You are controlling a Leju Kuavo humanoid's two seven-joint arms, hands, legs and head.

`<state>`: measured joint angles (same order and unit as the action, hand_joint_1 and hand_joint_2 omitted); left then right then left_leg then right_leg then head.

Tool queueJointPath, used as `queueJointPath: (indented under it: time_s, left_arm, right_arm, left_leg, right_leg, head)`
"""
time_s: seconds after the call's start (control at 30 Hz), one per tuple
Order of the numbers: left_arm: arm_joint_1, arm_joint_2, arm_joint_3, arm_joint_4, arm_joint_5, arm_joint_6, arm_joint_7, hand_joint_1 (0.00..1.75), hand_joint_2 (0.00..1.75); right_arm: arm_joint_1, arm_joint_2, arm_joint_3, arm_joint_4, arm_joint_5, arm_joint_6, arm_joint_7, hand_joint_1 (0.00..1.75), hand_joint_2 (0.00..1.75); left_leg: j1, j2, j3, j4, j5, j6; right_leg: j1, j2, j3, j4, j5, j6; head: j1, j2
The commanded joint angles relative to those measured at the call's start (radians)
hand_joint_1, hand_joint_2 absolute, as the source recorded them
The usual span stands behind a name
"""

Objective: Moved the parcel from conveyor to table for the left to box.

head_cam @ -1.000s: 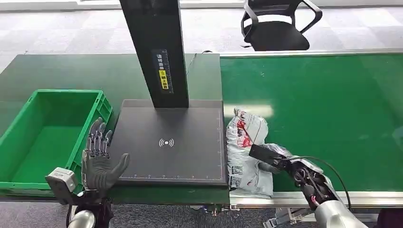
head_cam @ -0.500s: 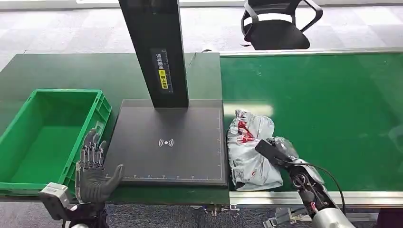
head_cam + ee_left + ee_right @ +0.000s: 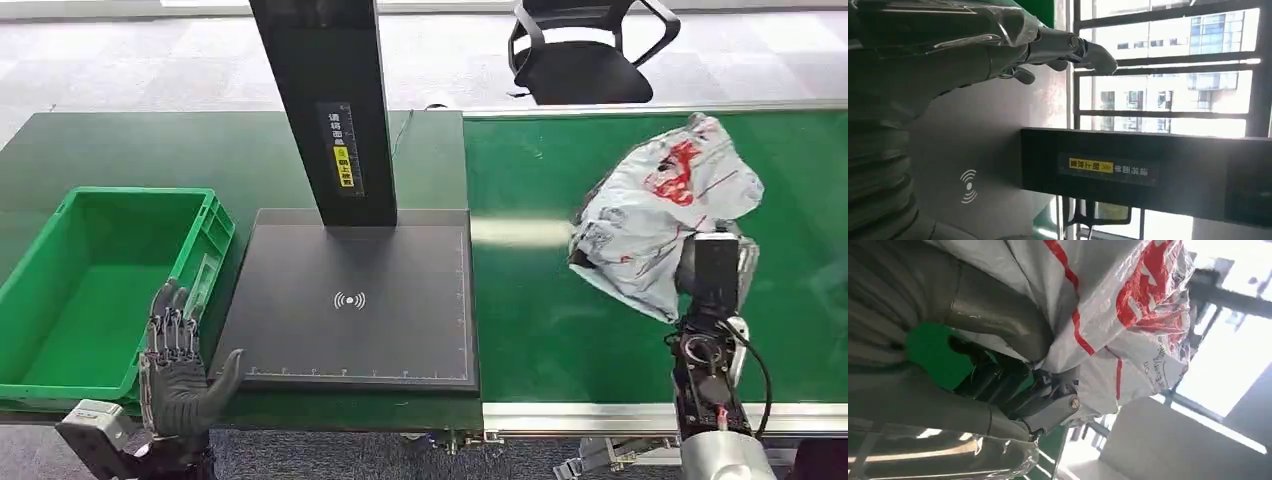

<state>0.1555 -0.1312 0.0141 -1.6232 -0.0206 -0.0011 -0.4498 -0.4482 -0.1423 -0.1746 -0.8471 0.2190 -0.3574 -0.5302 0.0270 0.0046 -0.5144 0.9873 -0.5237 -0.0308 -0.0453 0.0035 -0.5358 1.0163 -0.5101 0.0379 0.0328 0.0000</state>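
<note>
On your left sits the green box (image 3: 95, 285), and your left hand (image 3: 178, 365) waits beside it, fingers (image 3: 168, 322) spread, holding nothing. Next comes the dark pad (image 3: 352, 300) on the surface. On your right, your right hand (image 3: 1018, 365) grips the parcel (image 3: 668, 210), lifted above the conveyor (image 3: 560, 300). You are mid-carry, I think. Next, swing it over the pad and set it down gently.

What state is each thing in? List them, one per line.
parcel: lifted off the conveyor, held.
right hand: grips the parcel.
left hand: holds nothing, fingers apart.
green crate: empty.
scanner pad: bare.
</note>
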Motion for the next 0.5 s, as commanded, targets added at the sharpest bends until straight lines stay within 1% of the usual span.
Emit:
queueJointPath:
  time_s: [0.03, 0.1, 0.17, 0.2, 0.23, 0.27, 0.3, 0.33, 0.37, 0.4, 0.47, 0.5]
  left_arm:
    - [-0.009, -0.006, -0.019, 0.046, 0.007, 0.004, -0.008, 0.00, 1.75]
    - [-0.017, -0.008, -0.020, 0.052, 0.006, 0.000, -0.012, 0.00, 1.75]
    - [-0.037, -0.010, -0.017, 0.063, 0.002, -0.005, -0.015, 0.00, 1.75]
    - [-0.043, -0.011, -0.015, 0.068, 0.002, -0.005, -0.015, 0.00, 1.75]
    - [-0.052, -0.009, -0.015, 0.072, 0.001, -0.007, -0.015, 0.00, 1.75]
    - [-0.059, -0.004, -0.015, 0.078, -0.001, -0.009, -0.015, 0.00, 1.75]
    - [-0.063, -0.003, -0.013, 0.081, -0.001, -0.009, -0.015, 0.00, 1.75]
    - [-0.066, 0.000, -0.013, 0.084, -0.001, -0.011, -0.015, 0.00, 1.75]
    - [-0.065, 0.002, -0.012, 0.083, -0.002, -0.013, -0.015, 0.00, 1.75]
    - [-0.063, 0.003, -0.011, 0.081, -0.002, -0.014, -0.015, 0.00, 1.75]
    - [-0.063, 0.003, -0.011, 0.081, -0.002, -0.014, -0.015, 0.00, 1.75]
    - [-0.060, 0.002, -0.012, 0.079, -0.002, -0.014, -0.015, 0.00, 1.75]
  right_arm:
    - [0.013, 0.052, -0.088, -0.193, -0.051, 0.031, -0.026, 1.75, 1.75]
    - [0.012, 0.064, -0.039, -0.196, -0.054, 0.079, -0.033, 1.75, 1.75]
    - [0.012, 0.094, 0.056, -0.197, -0.053, 0.161, -0.032, 1.75, 1.75]
    - [0.011, 0.105, 0.079, -0.194, -0.055, 0.161, -0.028, 1.75, 1.75]
    - [0.008, 0.118, 0.124, -0.187, -0.056, 0.200, -0.016, 1.75, 1.75]
    - [0.005, 0.129, 0.170, -0.179, -0.069, 0.263, 0.004, 1.75, 1.75]
    - [0.004, 0.139, 0.195, -0.171, -0.065, 0.267, 0.006, 1.75, 1.75]
    - [-0.005, 0.146, 0.261, -0.146, -0.048, 0.323, 0.037, 1.75, 1.75]
    - [-0.009, 0.159, 0.296, -0.132, -0.042, 0.350, 0.047, 1.75, 1.75]
    - [-0.015, 0.167, 0.313, -0.117, -0.050, 0.339, 0.048, 1.75, 1.75]
    - [-0.015, 0.167, 0.313, -0.117, -0.050, 0.339, 0.048, 1.75, 1.75]
    - [-0.015, 0.161, 0.314, -0.115, -0.052, 0.338, 0.047, 1.75, 1.75]
  left_leg:
    - [0.000, 0.002, -0.001, 0.000, 0.001, 0.001]
    - [0.000, 0.002, -0.002, -0.001, 0.001, 0.002]
    - [0.000, 0.003, -0.001, 0.000, 0.001, 0.001]
    - [0.000, 0.004, -0.001, -0.001, 0.001, 0.002]
    - [0.000, 0.004, -0.001, -0.001, 0.001, 0.001]
    - [0.000, 0.005, 0.000, -0.001, 0.001, 0.001]
    - [0.001, 0.006, -0.001, -0.001, 0.002, 0.001]
    - [0.001, 0.005, 0.000, -0.001, 0.001, 0.001]
    - [0.000, 0.005, 0.001, -0.001, 0.001, 0.001]
    - [0.001, 0.006, 0.000, -0.002, 0.002, 0.002]
    - [0.001, 0.005, 0.000, -0.001, 0.001, 0.001]
    - [0.001, 0.005, 0.000, -0.001, 0.001, 0.002]
  right_leg:
    - [0.000, 0.001, -0.002, 0.000, 0.001, -0.003]
    - [0.001, 0.001, -0.003, -0.001, 0.002, -0.004]
    - [0.001, 0.002, -0.002, 0.000, 0.001, -0.003]
    - [0.001, 0.003, -0.003, -0.001, 0.003, -0.004]
    - [0.001, 0.003, -0.002, 0.000, 0.002, -0.003]
    - [0.001, 0.004, -0.002, 0.000, 0.002, -0.003]
    - [0.002, 0.005, -0.004, -0.001, 0.003, -0.004]
    - [0.001, 0.005, -0.003, 0.000, 0.002, -0.004]
    - [0.001, 0.004, -0.002, 0.000, 0.002, -0.003]
    - [0.002, 0.005, -0.003, -0.001, 0.003, -0.004]
    - [0.001, 0.004, -0.002, 0.001, 0.001, -0.003]
    - [0.002, 0.005, -0.003, 0.000, 0.002, -0.004]
  head:
    - [0.000, 0.000]
    - [0.000, 0.000]
    - [0.000, 0.000]
    - [0.000, 0.000]
    - [0.000, 0.000]
    - [0.000, 0.000]
    - [0.000, 0.000]
    - [0.000, 0.000]
    - [0.000, 0.000]
    - [0.000, 0.000]
    - [0.000, 0.000]
    - [0.000, 0.000]
